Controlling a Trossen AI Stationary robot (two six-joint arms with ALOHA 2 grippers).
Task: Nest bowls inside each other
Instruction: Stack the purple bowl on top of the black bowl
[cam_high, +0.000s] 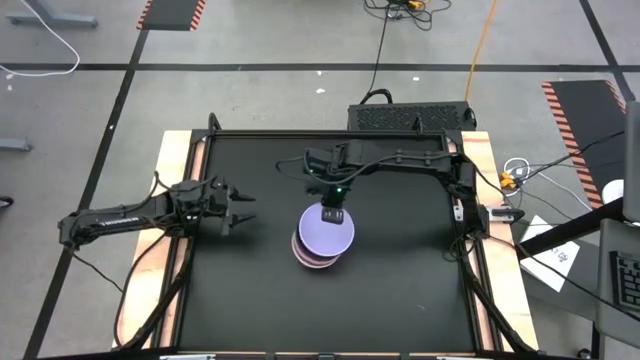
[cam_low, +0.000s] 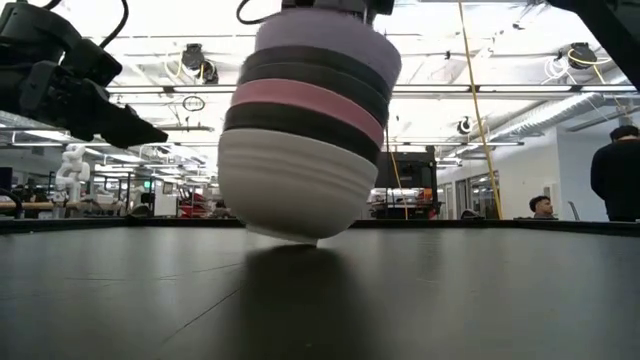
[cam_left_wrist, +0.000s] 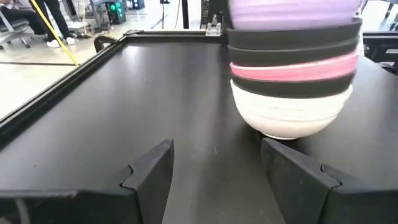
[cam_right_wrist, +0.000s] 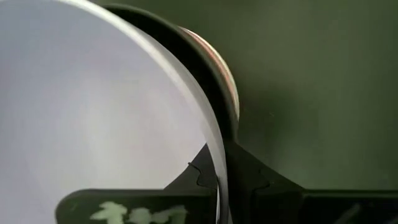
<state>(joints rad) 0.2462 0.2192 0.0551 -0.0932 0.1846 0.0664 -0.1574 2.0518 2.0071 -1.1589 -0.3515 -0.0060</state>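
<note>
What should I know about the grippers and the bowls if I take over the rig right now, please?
Right gripper: over mid-table, fingers shut on the rim of the lavender bowl, one finger inside and one outside.
Left gripper: open, holding nothing, hanging above the table to the left of the stack.
Bowls: all nested in one stack at mid-table, white bowl at the bottom, then black, pink, two black and lavender on top. I count six layers.
The stack is tilted, resting on the white bowl's base edge.
Done: nesting, as far as it shows.
Left: probably settle the stack flat, release and withdraw.
</note>
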